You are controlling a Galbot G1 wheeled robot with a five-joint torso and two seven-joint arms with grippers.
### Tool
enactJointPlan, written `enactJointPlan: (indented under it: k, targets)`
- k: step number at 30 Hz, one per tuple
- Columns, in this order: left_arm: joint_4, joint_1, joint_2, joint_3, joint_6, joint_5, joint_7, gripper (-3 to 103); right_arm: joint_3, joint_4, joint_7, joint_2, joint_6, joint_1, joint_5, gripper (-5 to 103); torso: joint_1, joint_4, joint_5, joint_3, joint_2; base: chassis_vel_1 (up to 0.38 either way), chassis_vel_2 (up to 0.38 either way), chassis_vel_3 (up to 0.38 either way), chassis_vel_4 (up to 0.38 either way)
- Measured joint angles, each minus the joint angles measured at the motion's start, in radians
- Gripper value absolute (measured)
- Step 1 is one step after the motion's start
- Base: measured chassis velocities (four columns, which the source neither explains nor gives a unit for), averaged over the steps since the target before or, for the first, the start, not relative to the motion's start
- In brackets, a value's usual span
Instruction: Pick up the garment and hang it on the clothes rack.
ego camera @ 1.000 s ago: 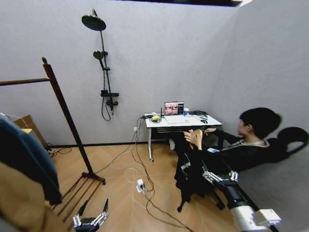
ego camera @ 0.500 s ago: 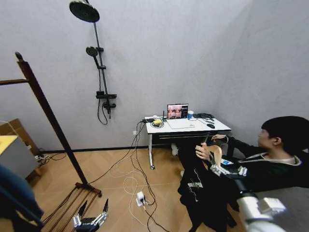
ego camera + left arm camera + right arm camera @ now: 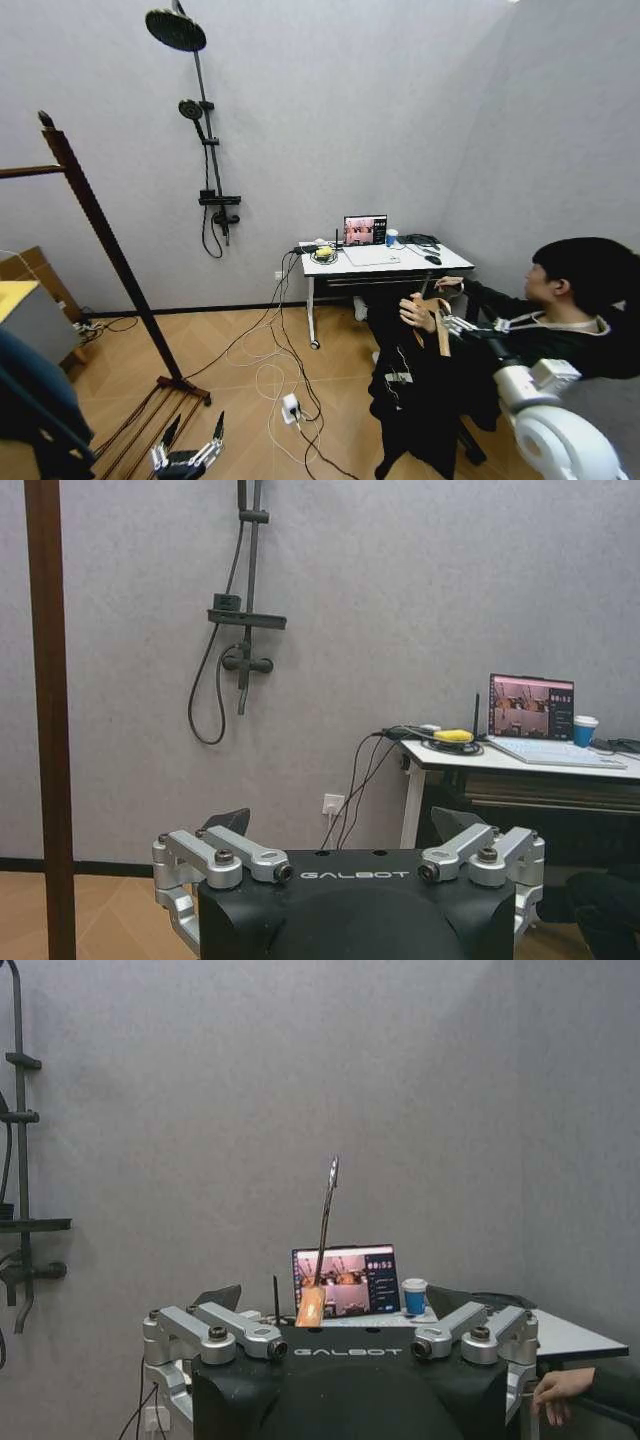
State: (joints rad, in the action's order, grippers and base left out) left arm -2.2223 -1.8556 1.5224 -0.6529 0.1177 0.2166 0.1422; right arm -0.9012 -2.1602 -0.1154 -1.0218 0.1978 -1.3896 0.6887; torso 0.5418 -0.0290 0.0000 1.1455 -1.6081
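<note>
The garment (image 3: 408,395) is a black shirt hanging from a light wooden hanger (image 3: 438,322). A seated person's hand (image 3: 415,312) holds the hanger up in front of the desk at the right. My right gripper (image 3: 452,324) is right beside the hanger. In the right wrist view this gripper (image 3: 332,1300) stands open, and the hanger's metal hook (image 3: 326,1210) rises between its spread fingers. The clothes rack (image 3: 110,255), dark reddish-brown with a slanted post, stands far off at the left; its post (image 3: 48,730) also crosses the left wrist view. My left gripper (image 3: 195,432) hangs low and open with nothing in it.
A white desk (image 3: 385,262) with a laptop (image 3: 364,229) stands against the back wall. Loose cables (image 3: 270,365) and a power strip (image 3: 291,384) lie on the wooden floor between rack and desk. A shower fitting (image 3: 205,150) is on the wall. A dark blue jacket (image 3: 35,410) hangs at the near left.
The head view has moved forward. My right gripper has moved at the same height to the hanger that the person holds. The left gripper has stayed put.
</note>
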Motion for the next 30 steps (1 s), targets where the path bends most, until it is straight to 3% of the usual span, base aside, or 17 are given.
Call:
enactJointPlan:
  k: [6,11,14,16,20,23,27,30]
  targets:
    - [0.0,0.0,0.0,0.0,0.0,0.0,0.0,100,0.048,0.023,-0.002,-0.009,0.017,0.029,-0.01,84,0.0,-0.0001,0.0,0.0,0.0,0.0,0.0,0.0,0.0]
    - [0.0,0.0,0.0,0.0,0.0,0.0,0.0,100,0.051,0.023,-0.005,-0.017,0.016,0.025,-0.02,62,-0.001,-0.0003,0.0,0.0,0.0,0.0,0.0,0.0,0.0]
    - [0.0,0.0,0.0,0.0,0.0,0.0,0.0,100,0.049,0.023,-0.005,-0.017,0.013,0.022,-0.021,57,0.0,-0.0003,0.0,0.0,0.0,0.0,0.0,0.0,0.0]
    - [0.0,0.0,0.0,0.0,0.0,0.0,0.0,100,0.045,0.02,-0.008,-0.017,0.01,0.019,-0.021,46,0.0,-0.0003,0.0,0.0,0.0,0.0,0.0,0.0,0.0]
    - [0.0,0.0,0.0,0.0,0.0,0.0,0.0,100,0.044,0.017,-0.008,-0.017,0.003,0.019,-0.025,35,-0.001,-0.0002,0.0,0.0,0.0,0.0,0.0,0.0,0.0]
    - [0.0,0.0,0.0,0.0,0.0,0.0,0.0,100,0.04,0.004,-0.008,-0.02,-0.003,0.014,-0.036,19,0.0,-0.0002,0.0,0.0,0.0,0.0,0.0,0.0,0.0]
    - [0.0,0.0,0.0,0.0,0.0,0.0,0.0,100,0.036,-0.001,-0.007,-0.02,-0.009,0.008,-0.036,10,-0.001,-0.0002,-0.0002,0.0,0.0,0.0,0.0,0.0,0.0]
    - [0.0,0.0,0.0,0.0,0.0,0.0,0.0,100,0.033,-0.003,-0.007,-0.02,-0.015,0.005,-0.034,10,0.0,-0.0002,0.0,0.0,0.0,0.0,0.0,0.0,0.0]
